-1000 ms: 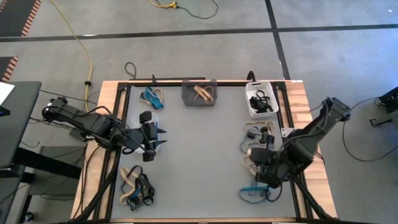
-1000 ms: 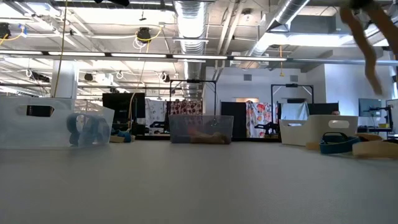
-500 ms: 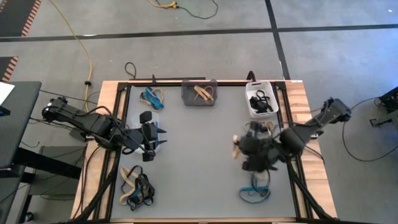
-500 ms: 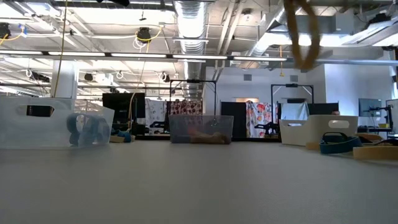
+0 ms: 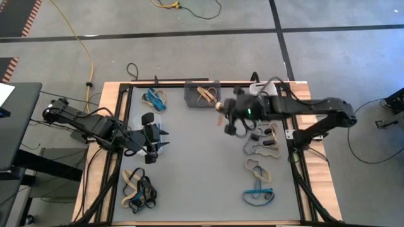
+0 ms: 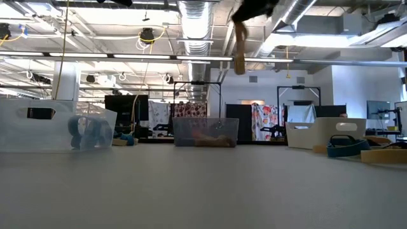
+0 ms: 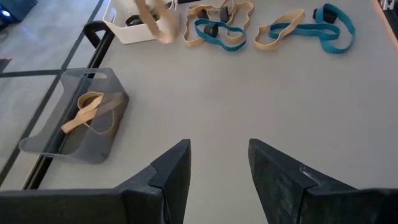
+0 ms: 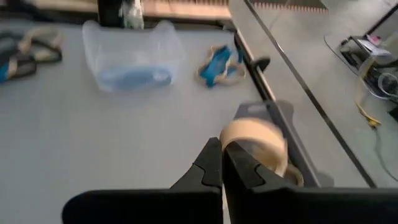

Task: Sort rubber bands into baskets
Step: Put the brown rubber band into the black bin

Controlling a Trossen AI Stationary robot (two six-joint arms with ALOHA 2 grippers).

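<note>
Baskets (image 5: 202,94): 3; 1 tan band (image 8: 252,142) in right fingers (image 8: 222,163).

My right gripper (image 5: 222,115) is stretched mid-table, fingers pinched together; my left gripper (image 5: 163,138) waits, fingers parted.

No text, label, brand, number or sign can be read in any view: the baskets, the table, the arms and the room behind the table carry no legible writing.
</note>
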